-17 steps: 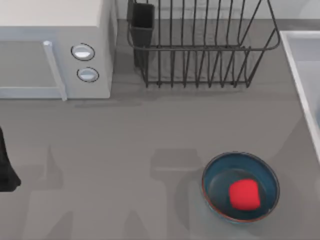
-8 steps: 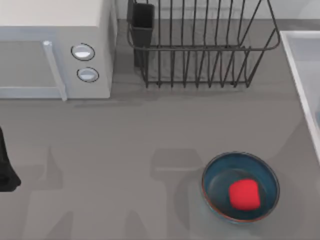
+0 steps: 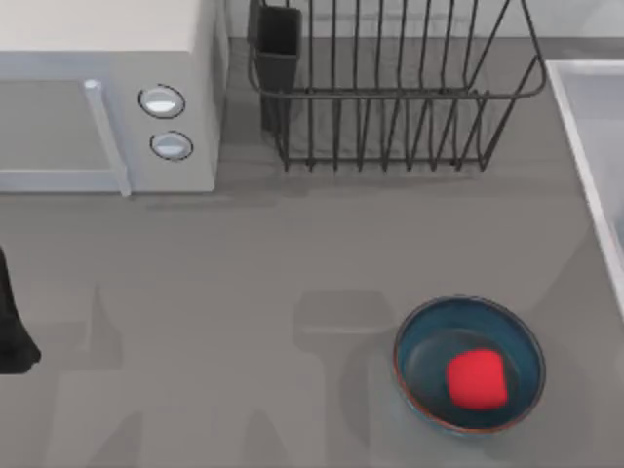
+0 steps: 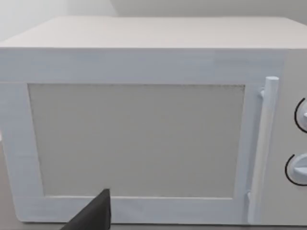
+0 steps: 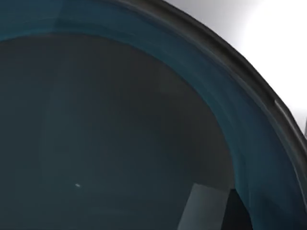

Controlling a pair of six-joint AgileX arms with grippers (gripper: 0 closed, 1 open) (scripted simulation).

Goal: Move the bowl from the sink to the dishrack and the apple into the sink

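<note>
A teal-blue bowl [image 5: 120,124] is seen from very close in the right wrist view, its dark rim curving against the pale sink [image 5: 283,33] behind. A grey and dark part of my right gripper [image 5: 211,211] shows inside it, close to the inner wall. The sink's raised rim [image 3: 585,127] runs along the table's right side. The red apple [image 3: 476,379] lies in a second, identical bowl [image 3: 417,341] on the table at the front right. The black wire dishrack [image 3: 390,88] stands at the back middle, with nothing in it.
A white microwave [image 3: 107,88] with two knobs fills the back left and faces the left wrist view [image 4: 144,139]. My left arm [image 3: 8,331] is parked at the table's left edge. Bare grey tabletop [image 3: 244,292] lies between microwave, rack and bowl.
</note>
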